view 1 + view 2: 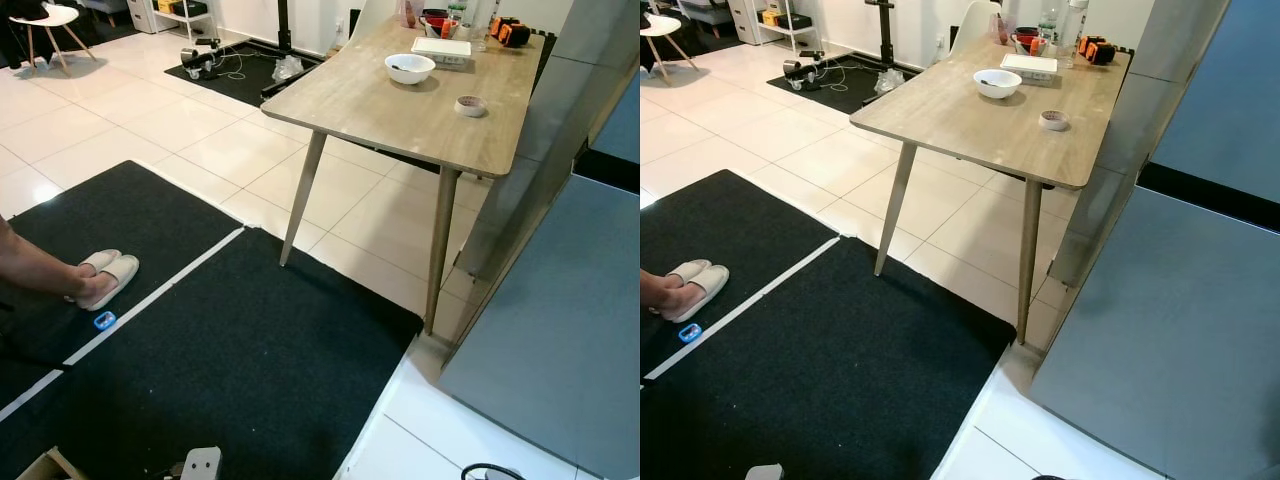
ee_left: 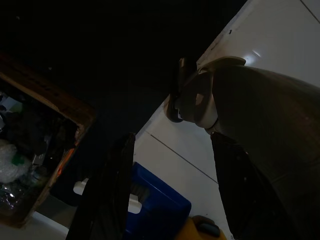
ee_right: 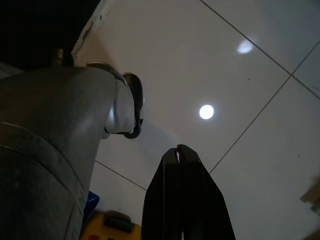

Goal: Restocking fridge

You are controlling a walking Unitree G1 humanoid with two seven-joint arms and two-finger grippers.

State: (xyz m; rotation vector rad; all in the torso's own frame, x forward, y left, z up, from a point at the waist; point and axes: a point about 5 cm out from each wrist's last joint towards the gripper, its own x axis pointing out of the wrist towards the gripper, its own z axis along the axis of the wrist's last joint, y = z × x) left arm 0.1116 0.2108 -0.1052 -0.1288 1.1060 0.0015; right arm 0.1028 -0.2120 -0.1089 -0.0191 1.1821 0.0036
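The grey fridge (image 1: 1180,320) stands at my right with its doors closed. Both arms hang down beside my legs. In the dim left wrist view my left gripper (image 2: 172,145) is open with nothing between its fingers, above the edge of the black mat. A cardboard box (image 2: 35,145) of packed goods lies below it, beside a blue item (image 2: 155,205). Over white floor tiles my right gripper (image 3: 177,149) is shut, holding nothing.
A wooden table (image 1: 400,105) stands ahead on thin legs, carrying a white bowl (image 1: 410,68), a tape roll (image 1: 470,105) and a white box (image 1: 441,48). A black mat (image 1: 230,370) covers the near floor. A person's leg and slippers (image 1: 105,275) are at the left.
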